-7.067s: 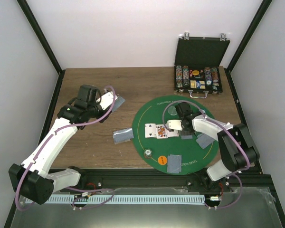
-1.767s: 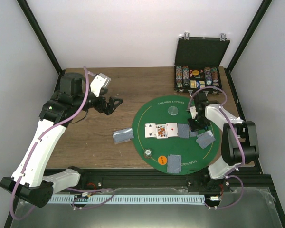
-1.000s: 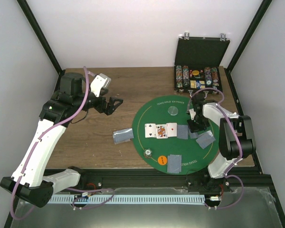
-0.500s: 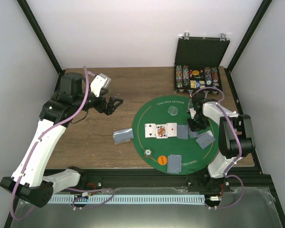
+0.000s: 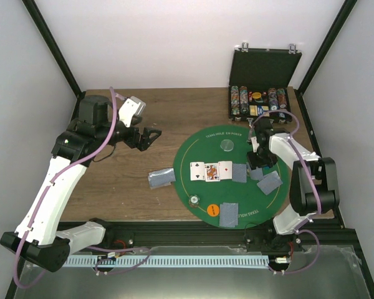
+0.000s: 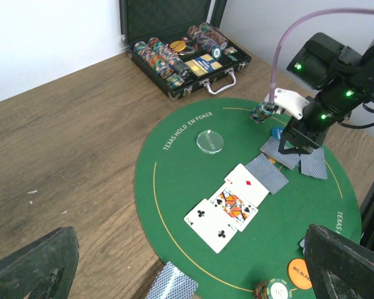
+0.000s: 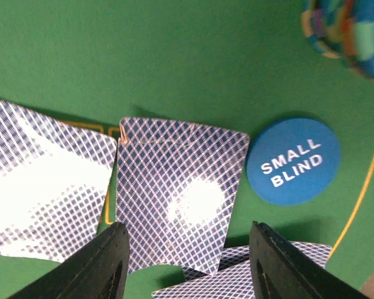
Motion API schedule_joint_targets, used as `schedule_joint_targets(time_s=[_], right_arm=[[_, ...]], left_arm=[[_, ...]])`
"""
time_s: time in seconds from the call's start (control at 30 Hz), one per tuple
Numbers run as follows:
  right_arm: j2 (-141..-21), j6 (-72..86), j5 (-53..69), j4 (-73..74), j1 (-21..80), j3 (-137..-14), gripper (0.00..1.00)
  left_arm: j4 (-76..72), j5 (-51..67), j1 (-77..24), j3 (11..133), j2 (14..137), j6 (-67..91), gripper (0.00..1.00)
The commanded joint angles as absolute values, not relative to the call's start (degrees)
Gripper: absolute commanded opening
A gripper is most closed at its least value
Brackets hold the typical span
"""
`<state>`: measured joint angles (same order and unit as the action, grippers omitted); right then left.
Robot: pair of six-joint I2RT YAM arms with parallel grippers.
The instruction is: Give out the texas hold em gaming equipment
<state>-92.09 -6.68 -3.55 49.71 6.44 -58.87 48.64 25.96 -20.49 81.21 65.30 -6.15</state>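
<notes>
On the green mat [image 5: 202,146] three white cards [image 5: 212,171] lie face up in a row, with a grey-blue face-down card [image 5: 239,172] beside them. My right gripper [image 7: 190,268] hangs open just above another face-down card [image 7: 181,193], which lies flat on the felt next to the blue SMALL BLIND disc [image 7: 293,161] and a striped chip stack [image 7: 352,37]. More face-down cards [image 5: 269,182] lie at the mat's right, near edge and left. An orange disc [image 5: 213,210] and a chip stack [image 5: 193,200] sit near the front. My left gripper [image 5: 149,136] is open and holds nothing, high over the bare wood.
A black hinged case [image 5: 262,65] with rows of chips stands open at the back right. A clear round disc [image 5: 226,144] rests on the mat's far part. One face-down card [image 5: 161,179] lies on the wood left of the mat. Black frame posts flank the table.
The right gripper's fingers have spread apart, letting go of the face-down card beside the blue disc. The left arm has not moved.
</notes>
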Motion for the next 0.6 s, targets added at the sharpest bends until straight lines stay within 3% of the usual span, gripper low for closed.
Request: schedule_joint_targets(time_s=[0.0,0.1,0.17,0.4,0.57], right_arm=[[-87.58,-6.11,-4.36,50.76,6.06,-62.92,0.59],[-84.49,-6.47,-1.88,50.45,6.06,-65.52,0.77],[-81.02,-6.86,0.62,48.32,6.06,-67.12,0.98],[-65.08,-7.07,13.73,24.03,5.78,-63.02,1.0],[-54.91,-2.95,18.4,-3.43,0.57,-49.99,1.0]], left_arm=[[48.08,26.11,-20.13,81.17,64.78,-6.74,1.0],[47.74,25.6,-20.04,80.51,64.78,-6.89,0.99],[47.41,25.28,-19.89,79.95,64.78,-7.02,1.0],[43.0,13.38,-19.52,73.56,65.01,-10.4,1.0],[26.8,4.58,-12.61,61.07,63.62,-12.33,1.0]])
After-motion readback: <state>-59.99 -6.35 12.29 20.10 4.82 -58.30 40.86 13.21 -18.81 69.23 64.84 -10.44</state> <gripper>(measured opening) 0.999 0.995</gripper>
